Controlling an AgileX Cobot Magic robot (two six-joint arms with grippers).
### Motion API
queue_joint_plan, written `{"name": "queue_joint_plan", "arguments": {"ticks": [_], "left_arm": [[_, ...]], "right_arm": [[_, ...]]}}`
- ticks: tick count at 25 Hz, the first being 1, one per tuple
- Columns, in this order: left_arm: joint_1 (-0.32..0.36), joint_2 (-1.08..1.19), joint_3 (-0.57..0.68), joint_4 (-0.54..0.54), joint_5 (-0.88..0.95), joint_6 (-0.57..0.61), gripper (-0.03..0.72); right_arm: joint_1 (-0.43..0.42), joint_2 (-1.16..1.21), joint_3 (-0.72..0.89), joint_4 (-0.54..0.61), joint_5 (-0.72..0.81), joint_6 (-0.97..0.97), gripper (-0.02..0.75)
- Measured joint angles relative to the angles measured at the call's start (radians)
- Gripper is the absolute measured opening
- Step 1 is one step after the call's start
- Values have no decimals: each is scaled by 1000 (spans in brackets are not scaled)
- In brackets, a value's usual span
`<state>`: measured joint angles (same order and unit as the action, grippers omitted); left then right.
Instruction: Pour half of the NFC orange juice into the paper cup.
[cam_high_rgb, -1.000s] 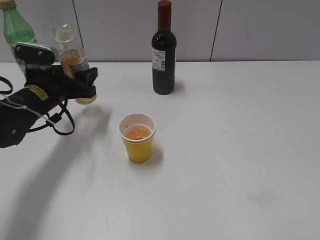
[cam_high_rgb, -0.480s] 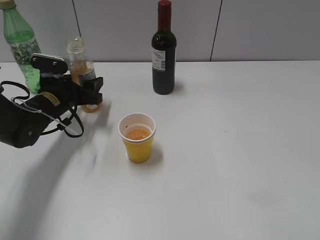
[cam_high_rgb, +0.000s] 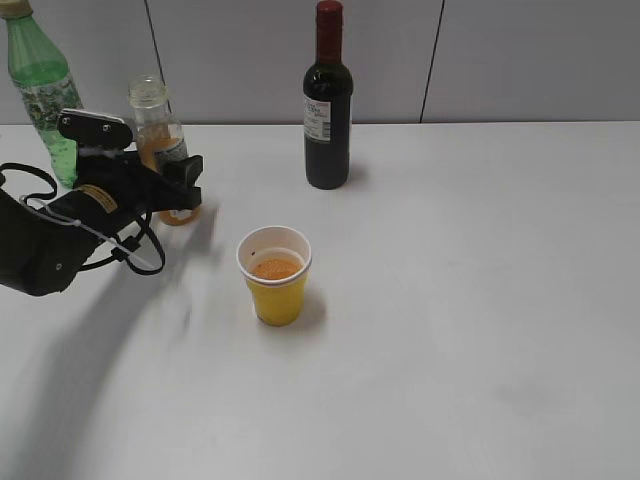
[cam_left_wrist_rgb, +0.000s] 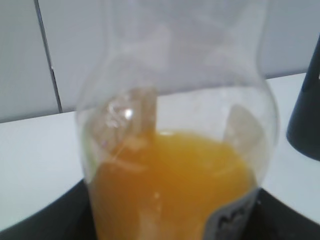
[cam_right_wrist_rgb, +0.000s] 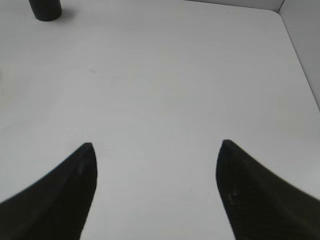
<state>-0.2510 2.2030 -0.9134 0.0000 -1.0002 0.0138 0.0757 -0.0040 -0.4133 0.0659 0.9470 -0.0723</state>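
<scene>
White table (cam_high_rgb: 480, 300): left fingers (cam_high_rgb: 190, 185) clasp orange juice (cam_high_rgb: 155, 125).

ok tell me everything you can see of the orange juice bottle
The small clear plastic orange juice bottle stands upright near the table's far left, uncapped, with a wide clear neck. Orange liquid fills only its lower part, and a white printed label shows low on its side. The black left hand is closed around its lower body. Its base rests on the white table. A taller green plastic bottle stands just behind it to the left.
</scene>
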Motion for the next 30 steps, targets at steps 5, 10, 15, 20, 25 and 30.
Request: {"name": "queue_joint_plan", "arguments": {"ticks": [5,10,15,20,25,30], "left_arm": [[1,0,-1,0,2,0,476],[2,0,-1,0,2,0,586],[2,0,-3,0,1,0,634],[2,-23,29,15,-12,0,636],[5,-84,119,15,-43,0,636],[5,-158,236,10,-88,1,633]], "right_arm": [[0,0,0,0,0,0,563],[0,0,0,0,0,0,563],[0,0,0,0,0,-1,563],[0,0,0,0,0,-1,566],[0,0,0,0,0,-1,566],[0,0,0,0,0,-1,566]]}}
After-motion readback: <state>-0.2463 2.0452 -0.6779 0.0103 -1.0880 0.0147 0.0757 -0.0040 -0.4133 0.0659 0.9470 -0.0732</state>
